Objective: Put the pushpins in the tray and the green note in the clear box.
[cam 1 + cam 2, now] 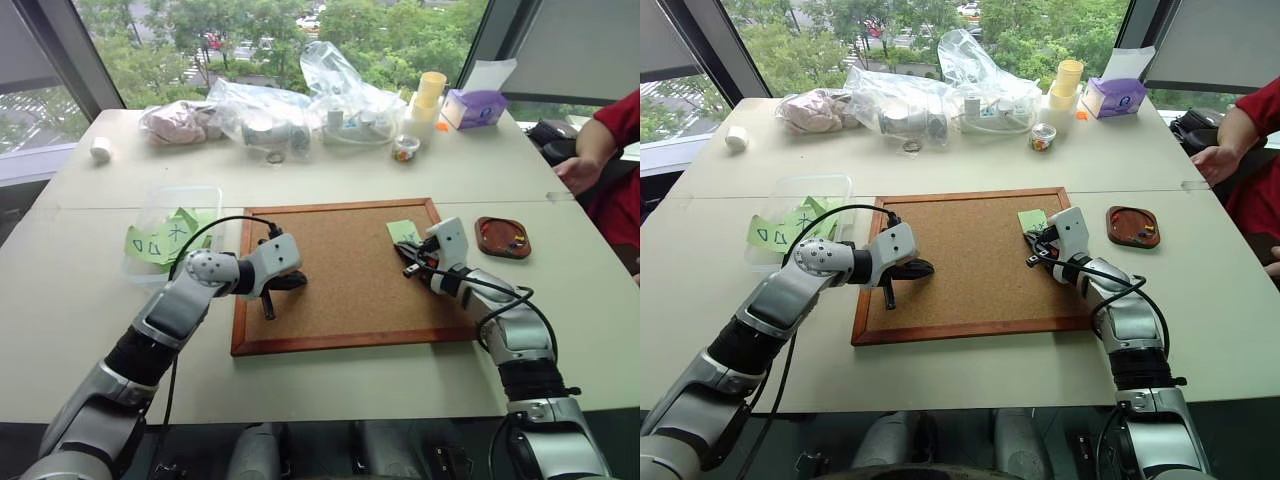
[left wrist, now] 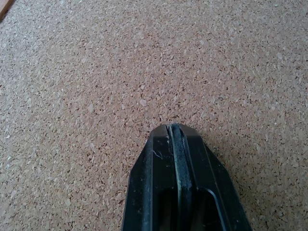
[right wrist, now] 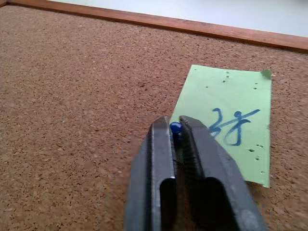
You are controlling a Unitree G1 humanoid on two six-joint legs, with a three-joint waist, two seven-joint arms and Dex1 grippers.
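The green note (image 3: pixel 231 120) with a blue mark lies on the corkboard (image 1: pixel 340 290) near its far right corner. My right gripper (image 3: pixel 174 126) is shut on a blue pushpin (image 3: pixel 175 128) at the note's edge; the head view shows this gripper (image 1: pixel 411 267) just in front of the note (image 1: pixel 403 231). The reddish-brown tray (image 1: pixel 484 240), with a few small pins (image 1: pixel 515 238) in it, sits on the table right of the board. The clear box (image 1: pixel 175 197) stands left of the board. My left gripper (image 2: pixel 174 129) is shut and empty, low over the board's left part (image 1: pixel 292 282).
A bunch of green slips with big black symbols (image 1: pixel 163 241) lies at the clear box. Clear plastic bags (image 1: pixel 300 105), stacked cups (image 1: pixel 428 100) and a purple tissue box (image 1: pixel 474 106) line the far side. A person in red rests a hand (image 1: pixel 577 172) on the table at the right.
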